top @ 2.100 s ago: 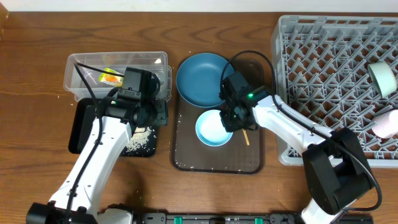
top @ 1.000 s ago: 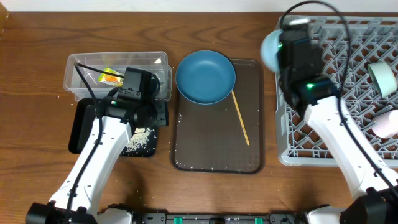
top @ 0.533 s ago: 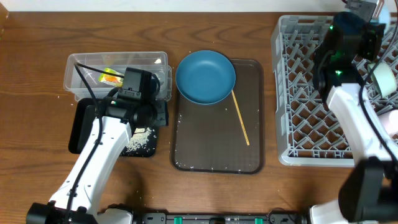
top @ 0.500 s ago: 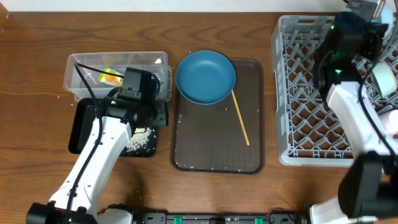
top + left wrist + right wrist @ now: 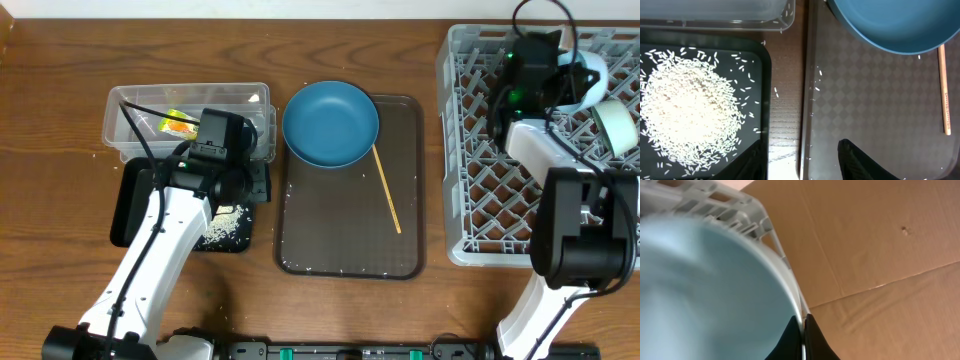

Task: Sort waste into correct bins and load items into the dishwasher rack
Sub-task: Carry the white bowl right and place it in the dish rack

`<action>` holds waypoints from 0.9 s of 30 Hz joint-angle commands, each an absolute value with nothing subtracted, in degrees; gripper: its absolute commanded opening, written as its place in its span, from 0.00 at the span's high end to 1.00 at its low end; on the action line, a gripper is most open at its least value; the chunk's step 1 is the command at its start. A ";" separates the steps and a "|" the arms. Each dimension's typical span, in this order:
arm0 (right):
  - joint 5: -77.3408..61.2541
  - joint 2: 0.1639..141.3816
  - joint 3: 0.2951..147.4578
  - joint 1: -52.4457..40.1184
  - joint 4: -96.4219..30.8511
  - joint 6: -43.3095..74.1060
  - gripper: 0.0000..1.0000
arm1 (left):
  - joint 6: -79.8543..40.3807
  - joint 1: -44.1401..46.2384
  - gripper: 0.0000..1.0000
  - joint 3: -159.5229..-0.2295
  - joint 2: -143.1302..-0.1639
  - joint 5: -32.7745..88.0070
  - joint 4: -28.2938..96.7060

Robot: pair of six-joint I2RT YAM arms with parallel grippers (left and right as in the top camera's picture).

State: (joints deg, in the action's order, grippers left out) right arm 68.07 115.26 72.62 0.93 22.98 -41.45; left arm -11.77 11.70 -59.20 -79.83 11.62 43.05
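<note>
Right wrist: my right pincer (image 5: 801,332) grips the white bowl (image 5: 705,290), cardboard (image 5: 880,240) beyond the rack (image 5: 715,200); left pincer (image 5: 805,162) gapes over the wooden desk (image 5: 60,60).

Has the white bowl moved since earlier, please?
Yes: the white bowl left the brown tray, moving rightward over the grey rack, held by the right pincer.
</note>
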 commanded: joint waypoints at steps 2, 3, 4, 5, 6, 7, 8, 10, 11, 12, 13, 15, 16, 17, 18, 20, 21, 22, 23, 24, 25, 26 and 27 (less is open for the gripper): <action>69.25 116.92 73.06 -1.85 18.57 -36.16 0.99 | -11.33 11.49 0.52 -60.12 -79.42 11.09 43.03; 69.23 116.95 73.06 -2.35 17.28 -34.85 0.99 | -11.33 11.49 0.51 -60.12 -79.42 11.09 43.05; 69.19 116.97 73.06 -2.90 16.01 -33.23 0.99 | -11.33 11.49 0.52 -60.12 -79.42 11.09 43.05; 69.19 116.97 73.06 -3.31 15.14 -32.12 0.99 | -11.33 11.49 0.51 -60.12 -79.42 11.09 43.05; 69.19 116.97 73.06 -3.77 14.24 -31.16 0.99 | -11.33 11.49 0.52 -60.12 -79.42 11.09 43.05; 69.19 116.97 73.06 -4.16 13.47 -30.50 0.99 | -11.33 11.49 0.51 -60.12 -79.42 11.09 43.05; 69.19 116.97 73.06 -4.56 12.58 -29.91 0.98 | -11.33 11.49 0.51 -60.12 -79.42 11.09 43.05; 69.19 116.97 73.06 -5.26 10.92 -29.06 0.97 | -11.33 11.49 0.52 -60.12 -79.42 11.09 43.07; 69.21 116.97 73.06 -5.58 9.93 -28.80 0.97 | -11.33 11.49 0.51 -60.12 -79.42 11.09 43.07; 69.21 116.97 73.06 -5.80 8.97 -28.71 0.96 | -11.33 11.49 0.52 -60.12 -79.42 11.09 43.07; 69.23 116.97 73.06 -6.07 7.92 -28.69 0.95 | -11.33 11.49 0.52 -60.12 -79.42 11.09 43.05; 69.23 116.97 73.06 -6.68 5.28 -27.75 0.89 | -11.33 11.49 0.52 -60.12 -79.42 11.09 43.05; 69.23 116.97 73.06 -6.87 3.88 -26.96 0.86 | -11.33 11.49 0.52 -60.12 -79.42 11.09 43.05; 69.23 116.95 73.06 -7.03 2.76 -26.00 0.84 | -11.33 11.49 0.51 -60.12 -79.42 11.09 43.05; 69.19 116.90 73.06 -7.33 0.80 -23.88 0.81 | -11.33 11.49 0.51 -60.12 -79.42 11.09 43.05; 68.97 116.66 73.06 -7.86 -1.45 -20.51 0.75 | -11.33 11.49 0.51 -60.12 -79.42 11.09 43.05; 68.25 116.42 73.08 -8.23 -2.94 -18.74 0.73 | -11.33 11.49 0.51 -60.12 -79.42 11.09 43.05; 66.85 115.85 73.08 -8.67 -4.64 -17.15 0.71 | -11.33 11.49 0.51 -60.12 -79.42 11.09 43.05; 65.04 115.26 73.08 -9.02 -6.07 -15.66 0.69 | -11.33 11.49 0.51 -60.12 -79.42 11.09 43.05; 62.11 114.08 73.08 -9.39 -7.97 -13.69 0.66 | -11.33 11.49 0.52 -60.12 -79.42 11.09 43.05; 60.16 113.25 73.08 -9.54 -9.06 -12.49 0.64 | -11.33 11.49 0.52 -60.12 -79.42 11.09 43.05; 56.97 111.72 73.08 -9.67 -10.61 -10.90 0.62 | -11.33 11.49 0.51 -60.12 -79.42 11.09 43.05; 53.52 110.10 73.08 -9.69 -11.86 -9.98 0.59 | -11.33 11.49 0.51 -60.12 -79.42 11.09 43.05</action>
